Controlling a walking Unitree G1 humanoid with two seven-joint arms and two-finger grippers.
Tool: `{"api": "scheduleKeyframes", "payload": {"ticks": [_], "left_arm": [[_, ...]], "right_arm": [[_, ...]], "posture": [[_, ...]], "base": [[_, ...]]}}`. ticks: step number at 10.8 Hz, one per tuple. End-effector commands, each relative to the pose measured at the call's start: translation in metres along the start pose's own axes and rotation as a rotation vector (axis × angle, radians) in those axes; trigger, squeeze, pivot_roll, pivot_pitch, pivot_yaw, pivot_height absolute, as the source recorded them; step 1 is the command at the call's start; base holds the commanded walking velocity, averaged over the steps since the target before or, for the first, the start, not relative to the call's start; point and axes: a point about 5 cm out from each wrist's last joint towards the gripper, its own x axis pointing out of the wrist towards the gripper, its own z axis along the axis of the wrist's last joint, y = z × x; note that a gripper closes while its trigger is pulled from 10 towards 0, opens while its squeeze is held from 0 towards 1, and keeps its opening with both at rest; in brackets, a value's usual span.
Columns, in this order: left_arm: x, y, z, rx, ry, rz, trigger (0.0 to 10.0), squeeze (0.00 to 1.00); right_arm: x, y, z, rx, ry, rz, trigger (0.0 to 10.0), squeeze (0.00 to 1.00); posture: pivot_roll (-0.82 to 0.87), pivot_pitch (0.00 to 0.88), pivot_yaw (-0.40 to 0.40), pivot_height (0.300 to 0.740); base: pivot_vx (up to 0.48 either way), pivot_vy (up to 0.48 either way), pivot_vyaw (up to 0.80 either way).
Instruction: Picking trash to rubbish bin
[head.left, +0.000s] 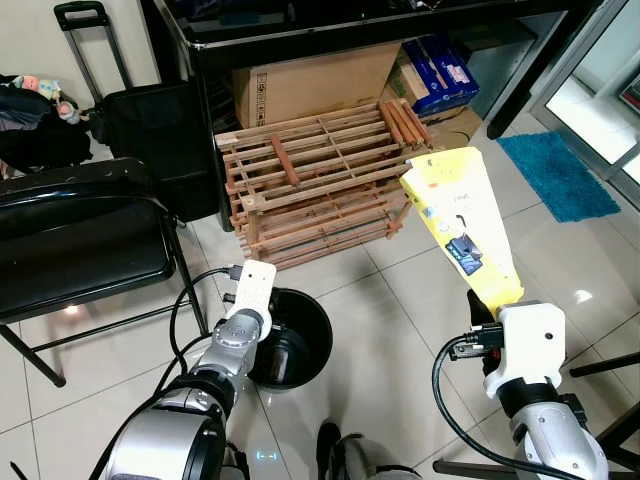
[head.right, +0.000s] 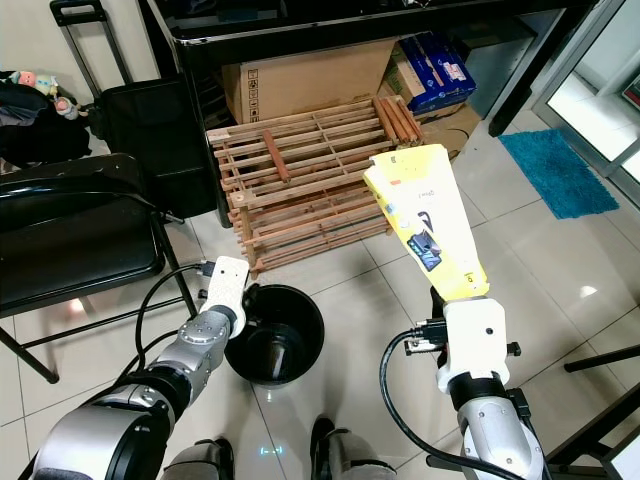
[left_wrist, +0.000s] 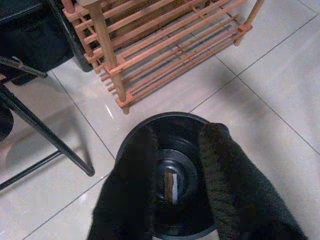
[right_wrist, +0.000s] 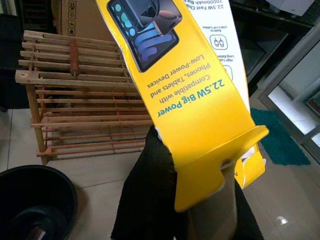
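Two arms are up in front of me. My right gripper (right_wrist: 200, 200) is clamped on the lower end of a flattened yellow and white cardboard box (head.left: 462, 222), a power-bank package going by the print, and it stands the box up well above the white tiled floor (head.left: 400, 330), to the right of the bin. Through the right wrist camera I see the black fingers (right_wrist: 150, 200) pinching the folded yellow flap.

My left gripper (left_wrist: 175, 180) hangs directly above the round black plastic rubbish bin (head.left: 310, 340), its two fingers parted with a clear gap between them and nothing held. Through that gap I can make out a small brownish scrap (left_wrist: 171, 184) lying on the bin's bottom.

Behind the bin leans a slatted wooden rack (head.left: 320, 180), with a brown cardboard carton (head.left: 310, 85) under the dark table (head.left: 350, 25). At my left stands a black folding chair (head.left: 80, 240); a blue mat (head.left: 560, 170) lies far right.
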Motion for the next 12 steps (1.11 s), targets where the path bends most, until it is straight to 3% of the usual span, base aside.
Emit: {"api": "scheduleKeyframes", "payload": {"ticks": [1,3,6,9,12], "left_arm": [[-0.001,-0.004,-0.004,-0.006,0.016,0.002,10.0,1.0],[-0.001,0.001,-0.005,-0.003,0.015,0.018,10.0,1.0],[-0.005,0.023,-0.013,-0.011,0.01,0.095,10.0,1.0],[-0.016,0.04,-0.028,-0.032,-0.042,0.119,10.0,1.0],[-0.03,0.034,-0.019,-0.024,-0.181,0.058,10.0,1.0]], "right_arm": [[-0.003,-0.005,0.0,-0.016,0.011,-0.021,10.0,0.0],[0.0,-0.006,-0.001,-0.018,0.012,-0.018,10.0,0.0],[0.015,-0.001,-0.009,-0.002,0.018,0.019,10.0,0.0],[0.044,-0.009,-0.033,-0.047,0.072,0.076,10.0,0.0],[0.084,0.0,-0.055,-0.117,0.111,0.189,10.0,0.0]], "posture": [[-0.04,0.226,-0.13,0.74],[-0.02,0.219,-0.13,0.74],[0.07,0.224,-0.136,0.74],[0.18,0.237,-0.143,0.74],[0.28,0.245,-0.154,0.74]], "base": [[0.0,0.0,0.0],[0.0,0.0,0.0],[0.0,0.0,0.0],[0.0,0.0,0.0],[0.0,0.0,0.0]]}}
